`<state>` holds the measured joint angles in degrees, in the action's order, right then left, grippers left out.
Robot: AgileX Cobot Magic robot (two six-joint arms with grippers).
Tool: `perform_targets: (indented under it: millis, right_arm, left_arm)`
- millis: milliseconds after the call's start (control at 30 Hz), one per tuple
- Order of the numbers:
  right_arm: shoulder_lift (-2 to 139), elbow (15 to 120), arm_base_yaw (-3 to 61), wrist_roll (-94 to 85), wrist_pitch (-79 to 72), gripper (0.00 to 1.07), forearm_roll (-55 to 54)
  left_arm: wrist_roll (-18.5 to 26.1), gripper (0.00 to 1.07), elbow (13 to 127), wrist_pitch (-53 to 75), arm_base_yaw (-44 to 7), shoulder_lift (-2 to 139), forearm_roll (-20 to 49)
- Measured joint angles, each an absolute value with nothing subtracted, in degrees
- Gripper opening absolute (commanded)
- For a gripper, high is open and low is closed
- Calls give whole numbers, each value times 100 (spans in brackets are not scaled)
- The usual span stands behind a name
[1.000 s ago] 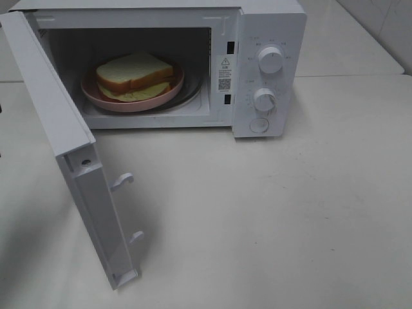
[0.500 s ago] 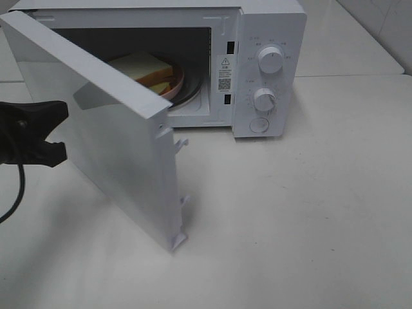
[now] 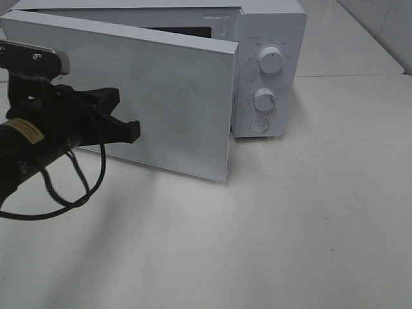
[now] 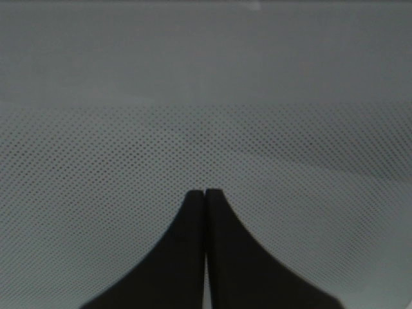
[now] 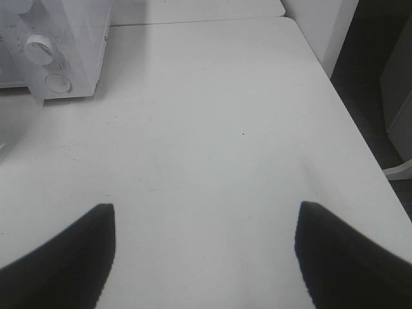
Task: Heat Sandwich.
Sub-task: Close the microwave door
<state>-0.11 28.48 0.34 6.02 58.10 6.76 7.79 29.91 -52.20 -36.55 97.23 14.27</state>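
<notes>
The white microwave (image 3: 270, 26) stands at the back of the table. Its door (image 3: 180, 96) is swung almost shut, with a narrow gap left at the latch side. The sandwich and its pink plate are hidden behind the door. My left gripper (image 3: 129, 122) is shut and empty, with its tips against the outside of the door. In the left wrist view the closed fingertips (image 4: 193, 212) press on the dotted door window (image 4: 206, 116). My right gripper (image 5: 203, 257) is open and empty above bare table, right of the microwave (image 5: 71, 38).
Two knobs (image 3: 270, 59) (image 3: 265, 100) and a round button (image 3: 259, 125) sit on the microwave's right panel. The left arm's black cable (image 3: 71, 193) loops over the table. The table's right edge (image 5: 347, 109) shows in the right wrist view.
The door has swung from wide open to nearly shut. My left gripper came in from the left and pushed it. The sandwich went out of sight.
</notes>
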Motion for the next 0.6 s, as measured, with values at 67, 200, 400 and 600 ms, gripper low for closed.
perform_targets:
  millis: [67,200,400,600]
  right_arm:
    - [-11,2848,34,602,5810,75,676]
    - [-11,2848,34,602,5810,75,676]
    - [-11,2848,34,602,5810,75,676]
    - [-11,2848,34,602,5810,75,676]
  left_arm:
    - [945,0,3231,-5220,-3833,9878,1868]
    - [1215,0,3684,-5220,-4068,10187,2452]
    - [1518,0,4360,-5191,-4194,10617,2825]
    - [1811,0,5145,-4945,-4194,11075,3111]
